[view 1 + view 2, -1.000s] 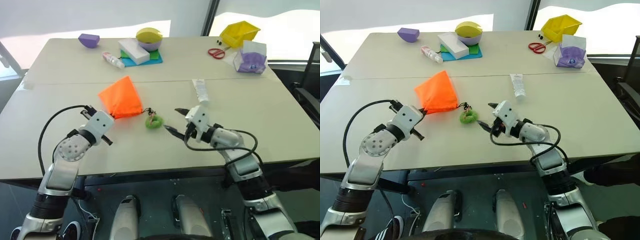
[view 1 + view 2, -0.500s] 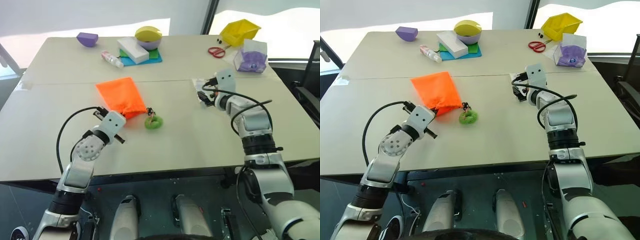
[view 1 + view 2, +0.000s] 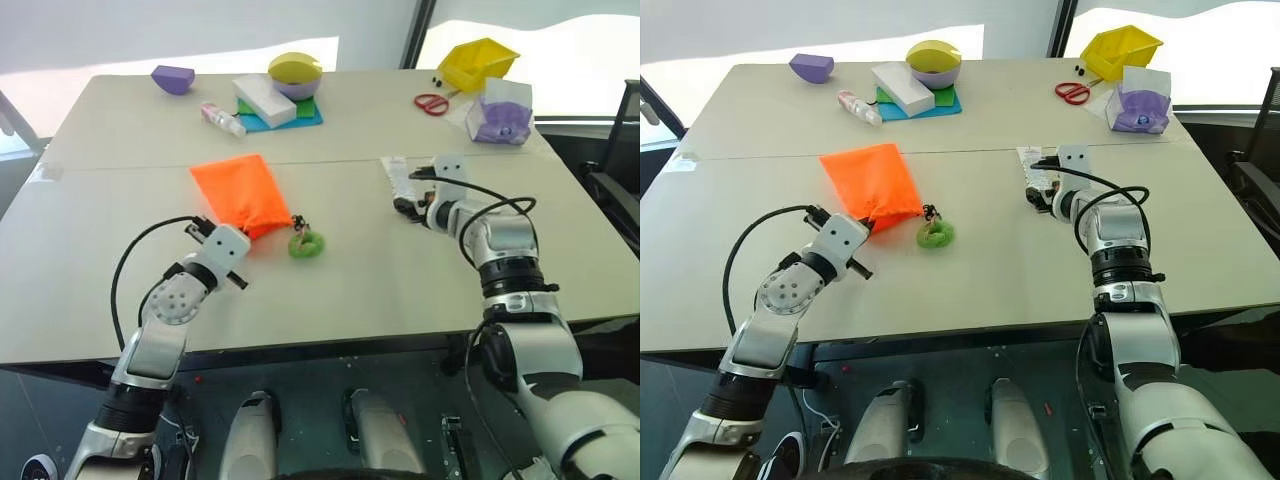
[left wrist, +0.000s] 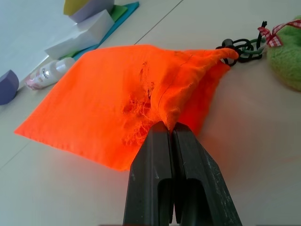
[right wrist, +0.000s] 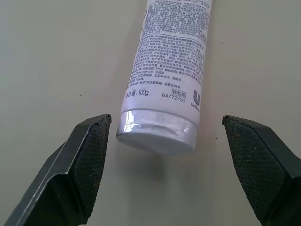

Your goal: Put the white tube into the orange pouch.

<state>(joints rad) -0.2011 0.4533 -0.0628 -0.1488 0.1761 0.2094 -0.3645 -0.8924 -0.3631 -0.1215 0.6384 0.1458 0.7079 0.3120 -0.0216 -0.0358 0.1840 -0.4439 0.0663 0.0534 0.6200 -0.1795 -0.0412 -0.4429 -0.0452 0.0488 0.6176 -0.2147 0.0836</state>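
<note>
The orange pouch [image 3: 238, 195] lies flat on the table left of centre. My left gripper [image 3: 207, 227] is shut on the fabric at its near edge [image 4: 168, 127]. The pouch's dark cord runs to a fuzzy green ring [image 3: 307, 243] beside it. The white tube [image 3: 397, 172] lies right of centre, its round cap [image 5: 156, 132] towards me. My right gripper [image 3: 408, 192] is open at the cap end. In the right wrist view its fingertips [image 5: 94, 136] stand on either side of the cap without touching it.
Along the far edge stand a purple wedge [image 3: 172, 78], a small white bottle [image 3: 222, 118], a white block [image 3: 265, 98] on coloured sheets, a yellow-and-purple bowl [image 3: 296, 75], red scissors [image 3: 432, 103], a yellow bin [image 3: 480, 62] and a purple-and-white pack of tissues.
My right gripper has swung from beside the green ring out to the tube's cap end and tilted down. The pouch has sunk from a peaked shape to lying flatter.
</note>
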